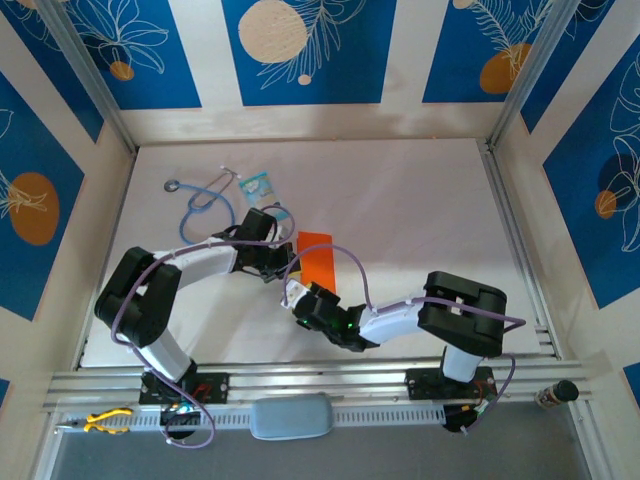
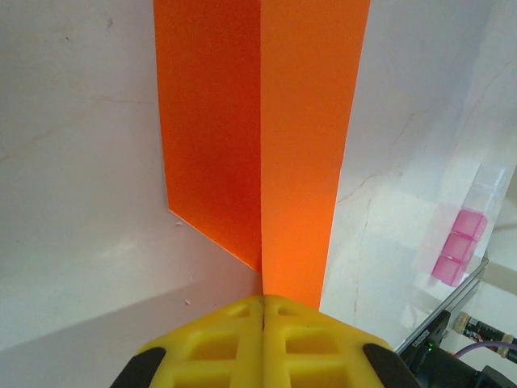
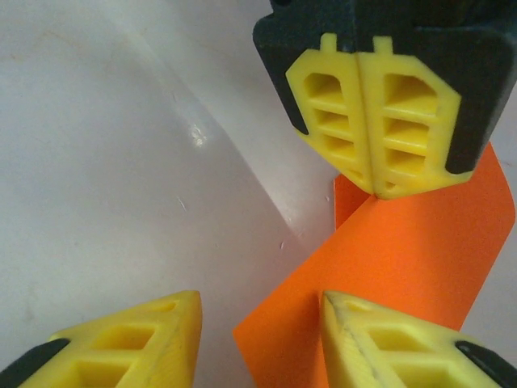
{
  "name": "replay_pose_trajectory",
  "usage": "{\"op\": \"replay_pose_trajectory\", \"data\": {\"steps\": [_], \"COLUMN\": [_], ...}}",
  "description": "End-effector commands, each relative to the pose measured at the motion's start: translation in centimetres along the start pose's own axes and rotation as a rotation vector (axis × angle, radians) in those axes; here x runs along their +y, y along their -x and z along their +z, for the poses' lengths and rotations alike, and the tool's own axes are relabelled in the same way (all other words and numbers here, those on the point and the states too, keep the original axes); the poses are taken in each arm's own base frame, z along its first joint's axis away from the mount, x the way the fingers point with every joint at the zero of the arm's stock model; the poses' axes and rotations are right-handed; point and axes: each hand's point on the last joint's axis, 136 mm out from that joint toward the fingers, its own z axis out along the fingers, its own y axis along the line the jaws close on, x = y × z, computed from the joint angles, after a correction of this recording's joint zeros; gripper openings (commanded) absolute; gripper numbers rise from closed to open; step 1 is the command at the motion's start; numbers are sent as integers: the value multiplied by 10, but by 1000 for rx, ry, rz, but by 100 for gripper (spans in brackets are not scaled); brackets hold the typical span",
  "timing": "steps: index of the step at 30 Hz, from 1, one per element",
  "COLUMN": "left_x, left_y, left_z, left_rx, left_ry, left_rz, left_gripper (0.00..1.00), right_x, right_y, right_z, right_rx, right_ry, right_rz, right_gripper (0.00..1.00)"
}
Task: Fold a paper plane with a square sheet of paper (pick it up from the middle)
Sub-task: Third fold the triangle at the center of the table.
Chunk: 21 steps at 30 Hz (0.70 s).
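The square sheet of paper (image 1: pixel 316 260) is bright orange and lies mid-table, bent up along a centre crease (image 2: pixel 261 145). My left gripper (image 2: pixel 262 301) has its yellow fingers pressed together on the near end of that crease. From the right wrist the same left gripper (image 3: pixel 373 121) is seen pinching the sheet (image 3: pixel 404 259) at its far edge. My right gripper (image 3: pixel 258 307) is open, and a corner of the sheet reaches into the gap beside its right finger (image 3: pixel 380 331). In the top view the right gripper (image 1: pixel 300 298) is just in front of the paper. A paper plane is out of view.
A blue stethoscope (image 1: pixel 205 195) and a light-blue packet (image 1: pixel 256 184) lie behind the left arm. A small pink strip (image 2: pixel 459 246) rests on the table to the right of the sheet. Yellow-handled pliers (image 1: pixel 105 420) sit on the front rail.
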Motion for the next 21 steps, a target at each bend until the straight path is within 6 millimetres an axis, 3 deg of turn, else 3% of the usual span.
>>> {"op": "replay_pose_trajectory", "data": {"steps": [1, 21], "left_x": [-1, 3], "left_y": [3, 2], "left_z": [-6, -5], "left_rx": [-7, -7], "left_ry": [-15, -5], "left_rz": [-3, -8], "left_gripper": [0, 0], "right_x": [-7, -9], "right_y": [9, 14], "right_z": [-3, -10], "right_rx": [-38, -61], "right_ry": [-25, -2], "right_rz": [40, 94], "right_gripper": [39, 14]}}
